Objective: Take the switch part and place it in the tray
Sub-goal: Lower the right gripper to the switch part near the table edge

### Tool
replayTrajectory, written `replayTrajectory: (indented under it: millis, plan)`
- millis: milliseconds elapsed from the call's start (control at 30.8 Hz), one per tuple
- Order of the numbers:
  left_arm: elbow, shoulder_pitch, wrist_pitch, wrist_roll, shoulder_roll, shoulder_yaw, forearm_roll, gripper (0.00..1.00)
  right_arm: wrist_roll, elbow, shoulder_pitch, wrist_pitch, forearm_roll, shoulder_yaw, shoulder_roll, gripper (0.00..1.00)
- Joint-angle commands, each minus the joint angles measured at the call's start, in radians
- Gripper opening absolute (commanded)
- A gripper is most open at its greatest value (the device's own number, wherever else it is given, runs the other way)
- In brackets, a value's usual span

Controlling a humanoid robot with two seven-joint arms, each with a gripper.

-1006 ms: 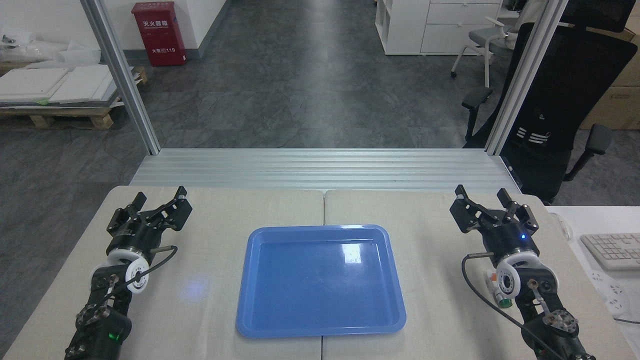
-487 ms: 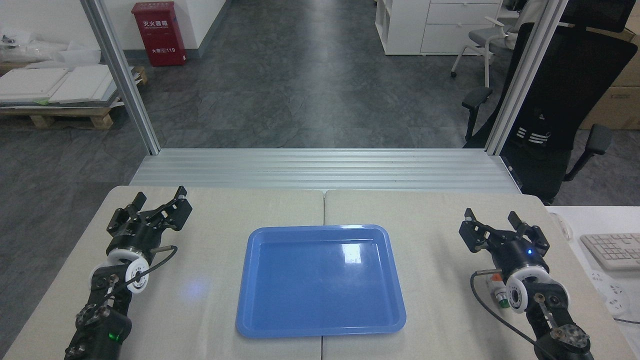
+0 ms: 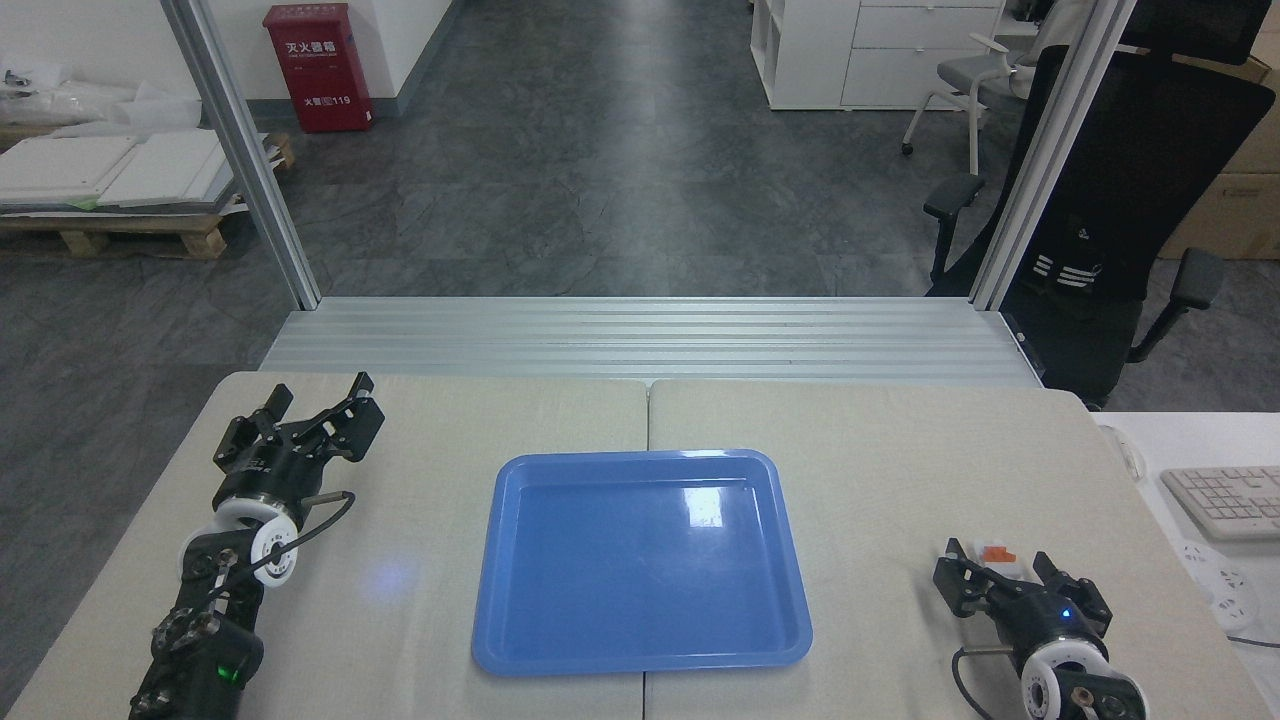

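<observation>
The blue tray (image 3: 640, 457) lies in the middle of the table with nothing in it. The switch part (image 3: 997, 556) rests on the table at the lower right; only its orange block and a bit of white body show. My right gripper (image 3: 1000, 572) stands open, low over the table, with a finger on each side of the switch part, whose lower end is hidden behind the gripper. My left gripper (image 3: 320, 398) is open at the far left of the table, holding nothing.
A white keyboard (image 3: 1222, 500) and a power strip (image 3: 1226, 592) sit on a side desk to the right. An aluminium rail (image 3: 650, 335) runs along the table's far edge, with slanted frame posts at both ends. A black office chair (image 3: 1110, 220) stands behind.
My right arm has drawn back toward the near right corner, and its open fingers now straddle the switch part, which lay beside the wrist before. The left arm has not moved.
</observation>
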Motion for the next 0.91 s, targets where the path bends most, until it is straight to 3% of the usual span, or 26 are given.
replayTrajectory:
  millis: [0,97,162,357,747,877]
  plan:
    - [0.000,0.000,0.000,0.000,0.000,0.000,0.000,1.00,0.000,0.024,-0.003,-0.003,-0.001,0.000,-0.009,0.98]
    - [0.000,0.000,0.000,0.000,0.000,0.000,0.000,1.00,0.002,0.036,-0.003,-0.003,0.003,0.001,-0.020,0.97]
    - [0.000,0.000,0.000,0.000,0.000,0.000,0.000,1.00,0.002,0.046,-0.001,-0.004,0.011,0.008,-0.022,0.91]
    - [0.000,0.000,0.000,0.000,0.000,0.000,0.000,1.00,0.002,0.049,-0.001,0.031,0.023,0.092,-0.054,0.22]
    - [0.000,0.000,0.000,0.000,0.000,0.000,0.000,1.00,-0.023,0.038,-0.013,0.085,0.026,0.086,-0.054,0.11]
    - [0.000,0.000,0.000,0.000,0.000,0.000,0.000,1.00,-0.038,0.018,-0.084,0.092,0.023,0.077,-0.043,0.11]
